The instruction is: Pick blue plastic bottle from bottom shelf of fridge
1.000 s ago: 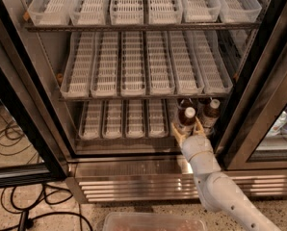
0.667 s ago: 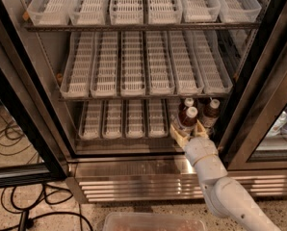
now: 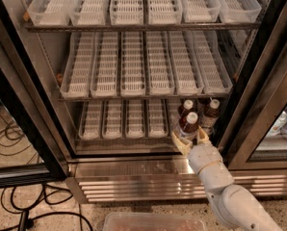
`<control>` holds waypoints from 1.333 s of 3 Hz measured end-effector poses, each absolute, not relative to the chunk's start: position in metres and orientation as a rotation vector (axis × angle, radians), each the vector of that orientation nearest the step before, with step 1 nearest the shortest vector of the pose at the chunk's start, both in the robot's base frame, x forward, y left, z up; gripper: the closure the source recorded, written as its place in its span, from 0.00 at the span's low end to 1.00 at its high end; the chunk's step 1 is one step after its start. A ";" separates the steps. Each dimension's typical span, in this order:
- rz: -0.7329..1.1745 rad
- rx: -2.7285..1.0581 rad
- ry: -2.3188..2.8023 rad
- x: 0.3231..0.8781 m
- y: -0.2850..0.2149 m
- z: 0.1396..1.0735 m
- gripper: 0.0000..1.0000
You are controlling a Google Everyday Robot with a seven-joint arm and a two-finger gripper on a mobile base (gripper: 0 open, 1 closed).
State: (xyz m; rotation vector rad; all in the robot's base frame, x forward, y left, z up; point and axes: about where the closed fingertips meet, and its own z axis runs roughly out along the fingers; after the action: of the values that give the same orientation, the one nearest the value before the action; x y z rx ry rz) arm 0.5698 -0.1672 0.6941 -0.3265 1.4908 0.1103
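The fridge (image 3: 28, 105) stands open, with rows of white slotted trays. On the bottom shelf (image 3: 119, 121), at the right, stand three blue plastic bottles with dark liquid and white caps: a front one (image 3: 188, 123), one behind it (image 3: 185, 106) and one to the right (image 3: 211, 112). My gripper (image 3: 192, 138) reaches in from the lower right. Its tan fingers (image 3: 181, 144) sit on either side of the front bottle's lower part and are closed against it. The bottle stands upright at the shelf's front edge.
The two upper tiers hold long empty white trays (image 3: 134, 66). The ribbed steel grille (image 3: 134, 184) runs below the shelf. Black door frames stand at left (image 3: 23, 129) and right (image 3: 252, 95). Black cables (image 3: 8, 134) lie on the floor at the left. A clear bin (image 3: 153, 223) is at the bottom.
My gripper has drawn back slightly toward the shelf's front edge, and the front bottle now stands apart from the one behind it.
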 end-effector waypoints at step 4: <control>0.131 -0.522 1.571 0.526 -0.162 0.695 1.00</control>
State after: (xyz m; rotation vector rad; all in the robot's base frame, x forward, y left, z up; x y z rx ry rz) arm 0.5260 -0.1624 0.6948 -0.5216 1.5710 0.1305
